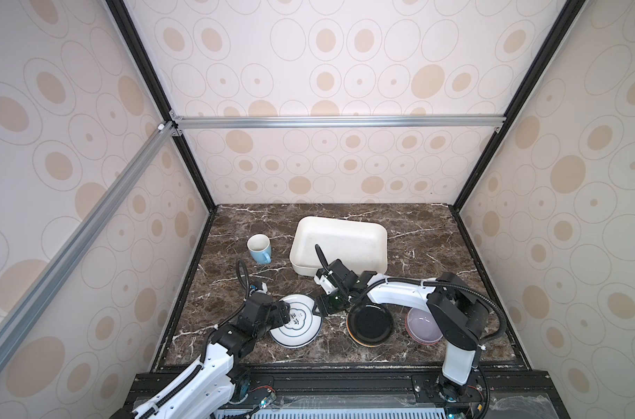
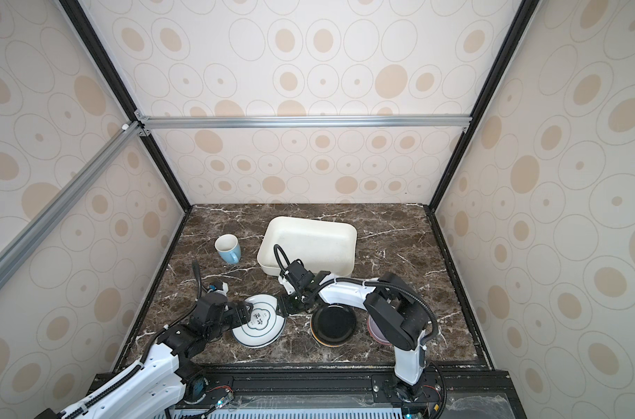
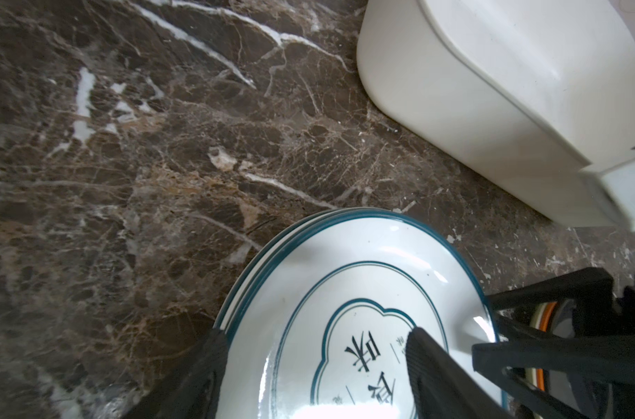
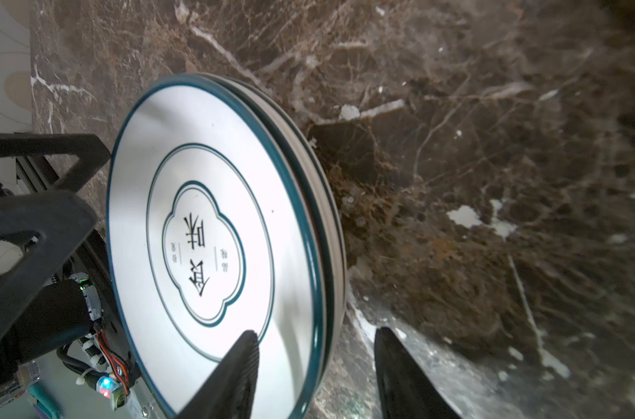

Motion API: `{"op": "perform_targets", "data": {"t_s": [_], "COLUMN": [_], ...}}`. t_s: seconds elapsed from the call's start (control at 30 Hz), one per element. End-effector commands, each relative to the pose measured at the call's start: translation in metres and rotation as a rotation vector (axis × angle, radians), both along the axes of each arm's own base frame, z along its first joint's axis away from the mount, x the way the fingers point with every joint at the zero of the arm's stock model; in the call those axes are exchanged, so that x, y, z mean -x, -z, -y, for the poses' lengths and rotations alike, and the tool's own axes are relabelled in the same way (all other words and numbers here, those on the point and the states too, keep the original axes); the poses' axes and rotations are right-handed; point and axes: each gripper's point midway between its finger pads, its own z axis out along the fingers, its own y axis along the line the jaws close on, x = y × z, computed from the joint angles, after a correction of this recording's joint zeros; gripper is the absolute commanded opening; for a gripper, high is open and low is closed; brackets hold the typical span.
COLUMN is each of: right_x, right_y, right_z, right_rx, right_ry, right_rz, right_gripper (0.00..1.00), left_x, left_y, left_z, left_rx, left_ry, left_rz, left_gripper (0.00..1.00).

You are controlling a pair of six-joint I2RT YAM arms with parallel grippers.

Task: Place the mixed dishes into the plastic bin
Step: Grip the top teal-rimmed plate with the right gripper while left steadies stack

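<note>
Though beside 1 bin (image 1: 345, 243), 2 stacked printed plates (image 1: 301, 328), 1 mug (image 1: 260, 248)

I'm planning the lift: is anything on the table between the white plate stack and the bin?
No dish does: bare marble separates the white plate stack from the bin. Only the right arm hangs above that gap; the mug stands aside.

White plate (image 2: 260, 328) flanked by left tool (image 2: 248, 312), right tool (image 2: 283, 309).

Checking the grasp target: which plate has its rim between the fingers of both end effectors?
The white teal-rimmed plate with printed characters; the black plate to its right is plain and glossy.
</note>
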Motion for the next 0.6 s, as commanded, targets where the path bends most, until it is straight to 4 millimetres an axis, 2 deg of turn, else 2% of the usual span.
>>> {"op": "perform_targets", "data": {"t_s": [0.0, 0.1, 0.27, 0.4, 0.57], "right_x": [0.0, 0.0, -0.001, -0.003, -0.005], "right_y": [0.003, 0.009, 0.009, 0.003, -0.008], "right_z": [-0.009, -0.006, -0.001, 0.003, 0.007], "right_rx": [-0.01, 0.02, 0.043, 0.067, 0.086], "right_ry": [-0.004, 0.002, 0.009, 0.015, 0.014], "right_rz": [-0.026, -0.03, -0.029, -0.009, 0.008], "right_gripper": [0.46, 0.35, 0.3, 0.23, 0.1], "left_x": [0.01, 0.014, 0.015, 0.013, 0.008], "left_y": [0.018, 0.025, 0.025, 0.022, 0.02], "left_z": [-0.005, -0.005, -0.005, -0.003, 0.002], "left_rx": [-0.01, -0.001, 0.008, 0.009, 0.006], "left_ry": [-0.027, -0.026, -0.023, -0.011, 0.008], "left_rz": [-0.051, -0.056, -0.044, -0.033, -0.026], "left_gripper": [0.72, 0.66, 0.58, 0.57, 0.57]}}
